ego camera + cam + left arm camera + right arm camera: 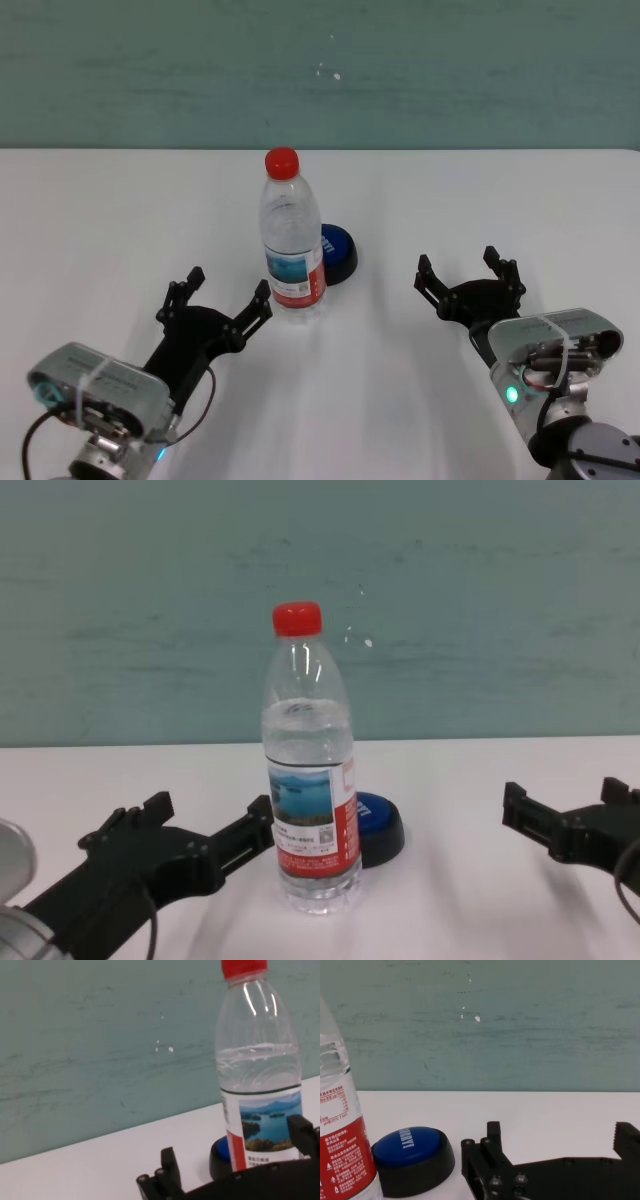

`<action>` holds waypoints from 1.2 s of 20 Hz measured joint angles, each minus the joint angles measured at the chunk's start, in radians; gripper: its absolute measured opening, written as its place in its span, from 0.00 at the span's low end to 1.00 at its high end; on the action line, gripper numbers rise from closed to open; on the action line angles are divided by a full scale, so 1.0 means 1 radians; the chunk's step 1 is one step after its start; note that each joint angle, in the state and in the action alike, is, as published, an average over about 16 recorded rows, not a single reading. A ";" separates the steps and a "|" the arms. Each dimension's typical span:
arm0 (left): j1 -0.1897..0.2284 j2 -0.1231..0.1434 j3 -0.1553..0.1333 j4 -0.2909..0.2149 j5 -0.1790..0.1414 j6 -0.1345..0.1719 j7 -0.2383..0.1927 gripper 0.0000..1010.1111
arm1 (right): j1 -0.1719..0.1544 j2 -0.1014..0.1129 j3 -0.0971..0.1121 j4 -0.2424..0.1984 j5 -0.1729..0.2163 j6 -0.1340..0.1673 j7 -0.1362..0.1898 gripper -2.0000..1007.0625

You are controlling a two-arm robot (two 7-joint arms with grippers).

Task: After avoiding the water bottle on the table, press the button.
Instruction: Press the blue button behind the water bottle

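On the table [120,220], your water bottle [292,245] stands upright at centre, the button [338,252] just behind it to the right. Your left gripper [213,294], fingers wide, sits near-left of the bottle; your right gripper [470,270], also wide, rests well apart at right.

Left pincer [214,294] open, raised; right pincer [468,268] open, raised.

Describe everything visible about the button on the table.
The button is a low round push button: a glossy blue domed top with small white lettering, set in a wider black base. It sits flat on the white table, just behind and to the right of the water bottle, which partly hides it in the head and chest views. Neither end effector touches it.
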State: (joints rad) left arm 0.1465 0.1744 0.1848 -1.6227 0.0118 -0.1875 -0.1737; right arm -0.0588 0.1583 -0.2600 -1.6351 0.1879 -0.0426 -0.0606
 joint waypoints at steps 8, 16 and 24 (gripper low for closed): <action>0.027 0.022 -0.021 -0.026 -0.024 -0.014 -0.015 1.00 | 0.000 0.000 0.000 0.000 0.000 0.000 0.000 1.00; 0.038 0.040 -0.039 -0.036 -0.044 -0.028 -0.029 1.00 | 0.000 0.000 0.000 0.000 0.000 0.000 0.000 1.00; 0.028 0.057 -0.049 -0.028 -0.069 -0.040 -0.053 1.00 | 0.000 0.000 0.000 0.000 0.000 0.000 0.000 1.00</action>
State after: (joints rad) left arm 0.1750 0.2312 0.1358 -1.6502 -0.0577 -0.2279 -0.2263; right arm -0.0588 0.1583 -0.2600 -1.6351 0.1879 -0.0426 -0.0606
